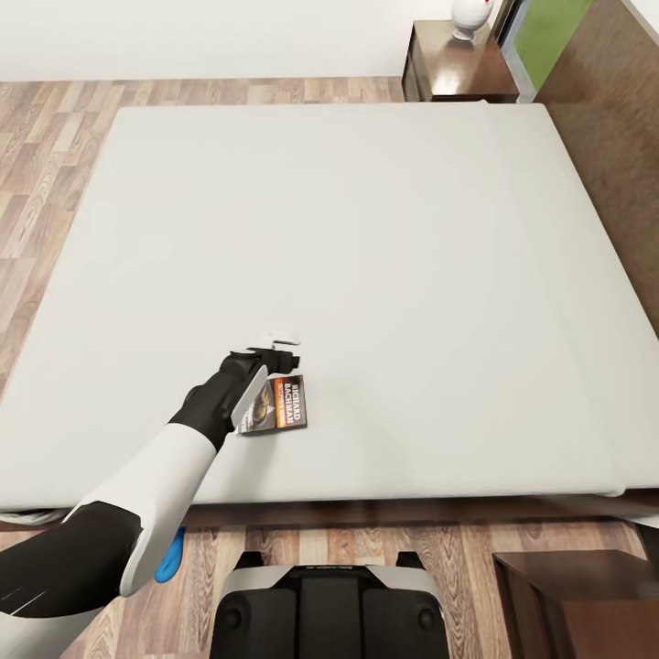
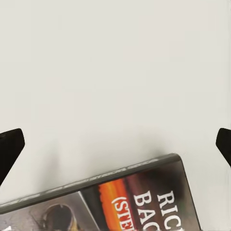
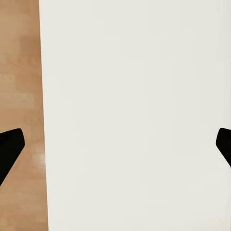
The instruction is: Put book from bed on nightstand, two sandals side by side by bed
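The book [image 1: 279, 409], dark with an orange band and white lettering, lies flat on the pale mattress of the bed [image 1: 366, 229] near its front edge. My left gripper [image 1: 285, 352] hovers open just above the book's far end, fingers spread wide. Seen from the left wrist, the book [image 2: 120, 202] sits low in the frame, with the left gripper [image 2: 115, 147] open over bare mattress beyond it. A sliver of a blue sandal [image 1: 169, 560] shows on the floor under my left arm. My right gripper [image 3: 115, 147] is open with nothing between its fingers.
One nightstand [image 1: 462, 69] stands at the bed's far right corner with a white round object [image 1: 471, 18] on top. Another dark nightstand [image 1: 577, 595] is at the near right. The headboard [image 1: 613, 128] runs along the right side. Wood-plank floor [image 1: 55, 156] borders the bed.
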